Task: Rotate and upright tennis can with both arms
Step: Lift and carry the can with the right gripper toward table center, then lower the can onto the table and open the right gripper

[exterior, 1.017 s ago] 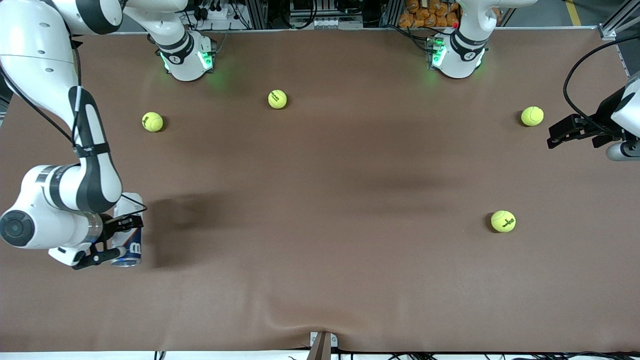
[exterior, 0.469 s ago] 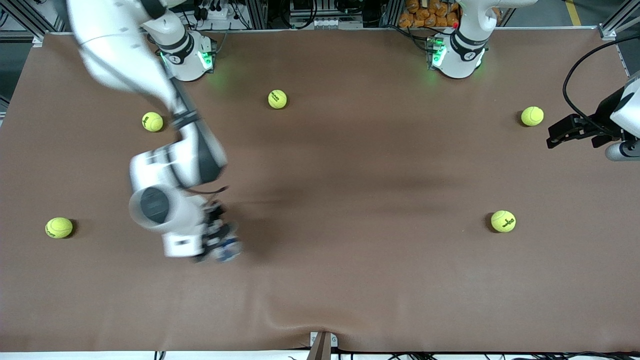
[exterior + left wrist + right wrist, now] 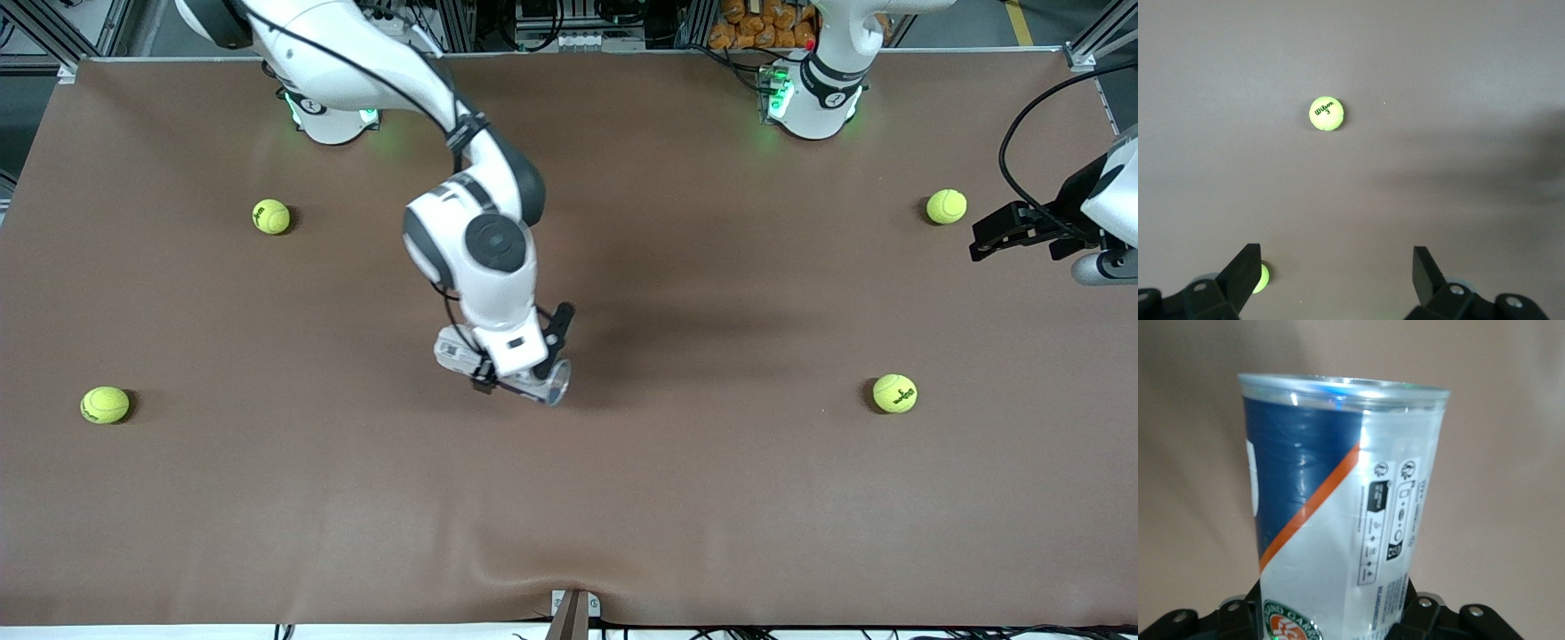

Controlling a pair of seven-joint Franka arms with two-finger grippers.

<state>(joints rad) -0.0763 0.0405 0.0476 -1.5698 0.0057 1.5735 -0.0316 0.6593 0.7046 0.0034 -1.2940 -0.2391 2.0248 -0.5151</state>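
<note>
Over the middle of the tabletop (image 3: 711, 498), your right tool (image 3: 533, 360) is up in the air and squeezes the tennis can (image 3: 542, 384). You can see the can poke out past the white wrist in the front view, tipped over and not standing. The right wrist view shows it close up: the tennis can (image 3: 1338, 513) has a navy label, an orange stripe and a clear rim, and the right tool (image 3: 1338, 623) pinches it around its middle.

Your left tool (image 3: 1013, 229) waits at the left arm's end of the tabletop, near a tennis ball (image 3: 946, 206). Its two fingers (image 3: 1238, 280) stand wide apart with nothing between them. Under it you can see a tennis ball (image 3: 1326, 113) with writing on it.

More tennis balls lie around: one (image 3: 894, 393) toward the left arm's end and nearer the front camera, one (image 3: 270, 216) and one (image 3: 105, 404) toward the right arm's end.

So you look partway through. The can is picked up, which is good. It is not yet standing on the tabletop. I think you need to bring in the left tool, turn the can with both arms, and set it down on its end.
</note>
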